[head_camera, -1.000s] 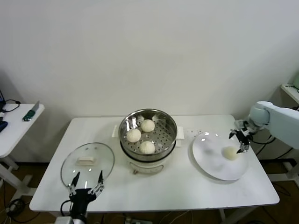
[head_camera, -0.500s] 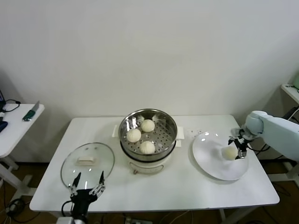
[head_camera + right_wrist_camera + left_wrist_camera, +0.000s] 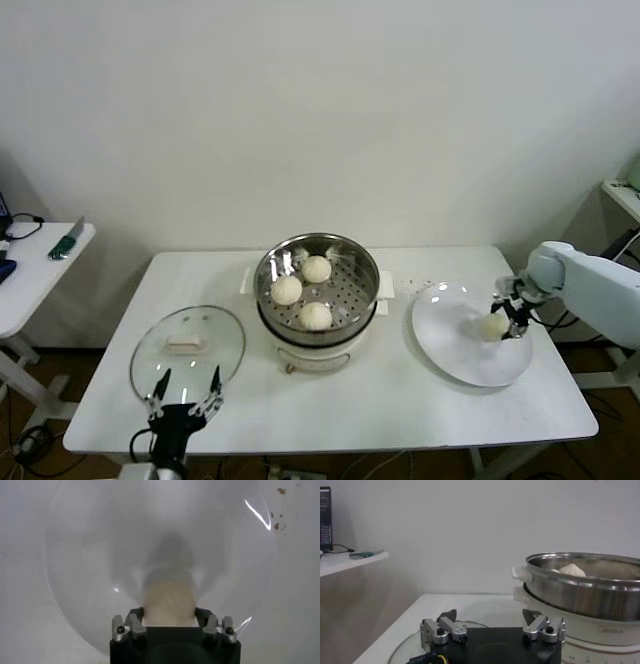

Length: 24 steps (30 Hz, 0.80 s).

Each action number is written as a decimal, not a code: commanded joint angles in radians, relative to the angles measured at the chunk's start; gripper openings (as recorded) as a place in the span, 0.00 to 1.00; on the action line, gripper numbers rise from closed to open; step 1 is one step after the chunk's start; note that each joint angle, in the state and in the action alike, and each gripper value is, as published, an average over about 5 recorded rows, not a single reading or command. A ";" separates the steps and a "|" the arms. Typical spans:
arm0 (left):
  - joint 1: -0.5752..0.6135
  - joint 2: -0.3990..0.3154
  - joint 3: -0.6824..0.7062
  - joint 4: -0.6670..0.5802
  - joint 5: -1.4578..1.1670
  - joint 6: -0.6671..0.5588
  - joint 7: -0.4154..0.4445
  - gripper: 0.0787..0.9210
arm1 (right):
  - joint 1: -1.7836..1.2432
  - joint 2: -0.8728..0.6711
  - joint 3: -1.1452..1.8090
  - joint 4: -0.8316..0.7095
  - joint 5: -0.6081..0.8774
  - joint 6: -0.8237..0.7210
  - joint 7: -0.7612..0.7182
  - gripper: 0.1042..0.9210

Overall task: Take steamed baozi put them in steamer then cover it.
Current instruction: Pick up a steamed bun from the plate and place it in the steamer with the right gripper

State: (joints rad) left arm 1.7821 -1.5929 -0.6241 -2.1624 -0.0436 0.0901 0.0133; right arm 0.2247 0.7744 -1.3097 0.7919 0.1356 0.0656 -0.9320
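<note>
white table (image 3: 400, 400), plain wall behind | steamer (image 3: 317, 290) centre, three baozi inside | right gripper (image 3: 508, 312) at 3 o'clock, jaws straddling baozi (image 3: 493, 325) on plate (image 3: 450, 355), clamp unclear | left gripper (image 3: 185, 390) at 7 o'clock, jaws apart, beside glass lid (image 3: 187, 345)

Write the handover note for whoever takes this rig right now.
Right gripper: open around the last baozi on the white plate, not yet closed or lifted.
Left gripper: open, idle at the near table edge, just in front of the glass lid.
Done: three baozi sit on the perforated tray inside the steamer.
Left: grasp the last bun, move it into the steamer, then set the lid on top.
</note>
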 commanded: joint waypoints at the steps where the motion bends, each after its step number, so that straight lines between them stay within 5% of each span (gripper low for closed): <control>1: -0.001 0.000 0.002 0.000 -0.001 0.000 0.000 0.88 | 0.053 -0.011 -0.022 0.033 0.028 -0.004 -0.009 0.69; 11: -0.003 0.013 -0.002 -0.010 -0.006 0.005 0.000 0.88 | 0.533 -0.051 -0.318 0.370 0.263 -0.122 -0.072 0.68; 24: -0.002 0.035 -0.007 -0.018 -0.027 0.013 0.001 0.88 | 0.927 0.205 -0.468 0.597 0.670 -0.250 -0.072 0.69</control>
State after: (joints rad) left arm 1.7818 -1.5624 -0.6312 -2.1782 -0.0651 0.0986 0.0133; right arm 0.8483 0.8249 -1.6549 1.1972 0.5088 -0.0861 -1.0034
